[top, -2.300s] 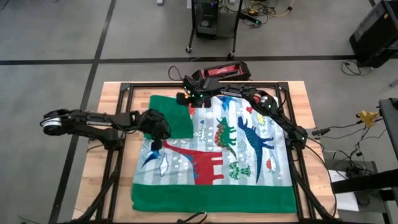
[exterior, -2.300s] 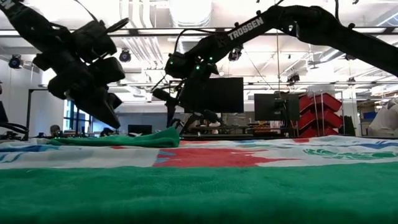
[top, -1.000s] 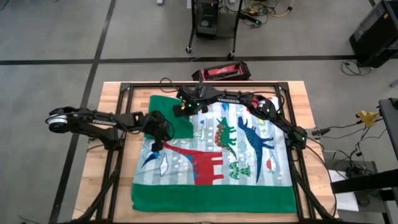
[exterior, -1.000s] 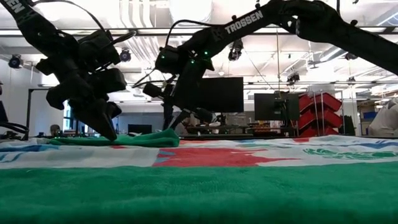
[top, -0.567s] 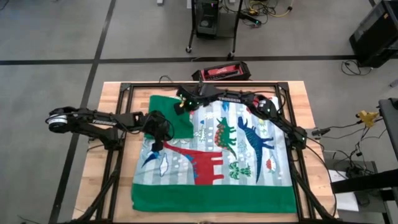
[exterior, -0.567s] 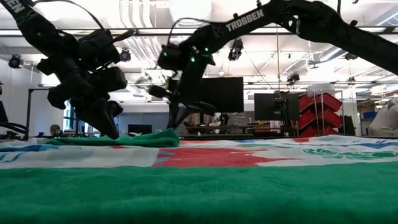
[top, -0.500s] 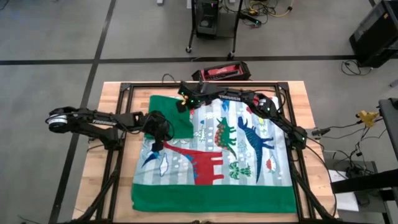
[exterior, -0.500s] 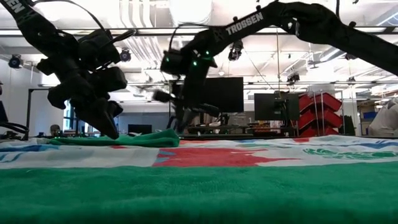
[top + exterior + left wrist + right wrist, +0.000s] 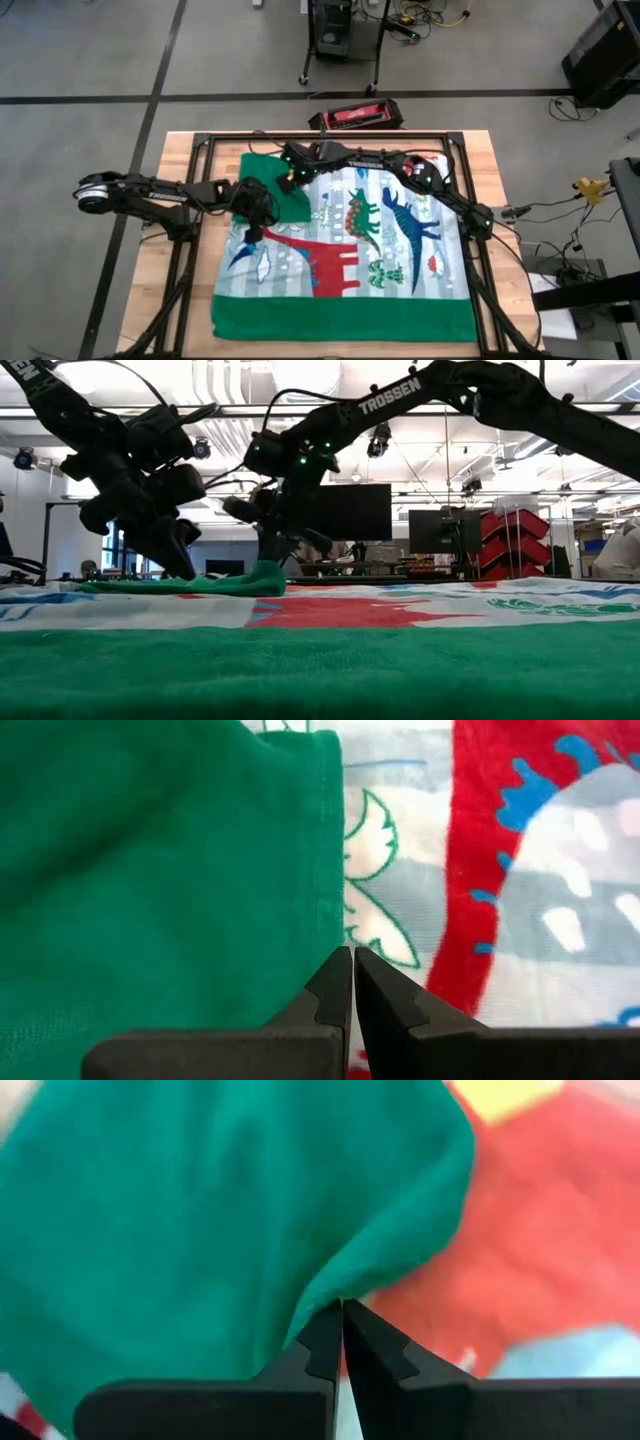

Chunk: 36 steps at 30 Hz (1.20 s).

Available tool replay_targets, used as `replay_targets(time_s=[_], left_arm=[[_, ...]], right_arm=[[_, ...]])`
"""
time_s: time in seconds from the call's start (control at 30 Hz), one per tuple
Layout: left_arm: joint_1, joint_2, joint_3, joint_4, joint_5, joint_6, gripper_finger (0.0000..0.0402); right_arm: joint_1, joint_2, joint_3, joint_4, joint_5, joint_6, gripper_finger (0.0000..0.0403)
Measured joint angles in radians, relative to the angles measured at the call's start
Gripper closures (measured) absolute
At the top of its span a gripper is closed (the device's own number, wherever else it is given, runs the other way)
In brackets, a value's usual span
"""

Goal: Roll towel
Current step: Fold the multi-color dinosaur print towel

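The towel [image 9: 350, 250] lies spread on the table, dinosaur face up, with a green band along its near edge. Its far-left corner is folded over as a green flap [image 9: 275, 185]. My left gripper [image 9: 250, 225] is shut, with its tips at the flap's near edge [image 9: 335, 920]. My right gripper [image 9: 290, 180] is shut on the flap's right edge. In the low view, the left gripper [image 9: 187, 572] and the right gripper [image 9: 268, 563] both reach down to the green flap [image 9: 220, 585]. My left gripper sets its shut fingertips [image 9: 340, 970] on the towel at the flap's near edge, slanting down from the table's left. No cloth shows between the fingers. My right gripper pinches the flap's right edge [image 9: 330, 1295] at the fingertips, slanting down from the far right. The pinched cloth rises in a small peak [image 9: 265, 572], and the rest of the flap lies on the towel.
A black metal frame [image 9: 200, 150] runs around the wooden table [image 9: 170, 250]. A red and black case [image 9: 352, 115] lies at the far edge. Beyond the table, the low view shows monitors and red bins.
My right gripper has moved a little toward the near edge, rolled its wrist, and shut on the flap's right edge. That edge now stands up in a small peak under the gripper.
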Motion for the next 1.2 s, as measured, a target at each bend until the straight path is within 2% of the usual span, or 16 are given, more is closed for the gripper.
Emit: replay_targets(time_s=[0.3,0.43,0.6,0.67,0.77,0.97,1.07,1.2], left_arm=[[0.000,-0.031,0.000,-0.021,-0.214,0.001,0.0402],[0.001,-0.084,0.000,-0.027,-0.231,0.001,0.0402],[0.000,-0.141,0.001,-0.090,-0.233,-0.001,0.0402],[0.000,-0.147,0.001,-0.097,-0.241,-0.002,0.0402],[0.000,-0.143,0.001,-0.090,-0.299,-0.002,0.0402],[0.001,-0.146,0.001,-0.061,-0.501,-0.009,0.0402],[0.002,-0.150,-0.003,-0.015,-0.518,-0.033,0.0402],[0.005,-0.134,-0.012,0.068,-0.521,-0.094,0.0402]], right_arm=[[0.033,0.000,0.000,0.064,0.003,-0.257,0.0403],[0.093,-0.001,0.000,0.063,0.124,-0.438,0.0403],[0.175,-0.002,0.000,0.066,0.357,-0.674,0.0403],[0.195,-0.002,0.000,0.067,0.381,-0.738,0.0403],[0.208,-0.002,0.000,0.068,0.378,-0.786,0.0403],[0.209,-0.002,-0.002,0.083,0.410,-0.814,0.0403],[0.210,-0.008,-0.003,0.080,0.457,-0.812,0.0403],[0.197,-0.042,-0.005,0.050,0.446,-0.732,0.0403]])
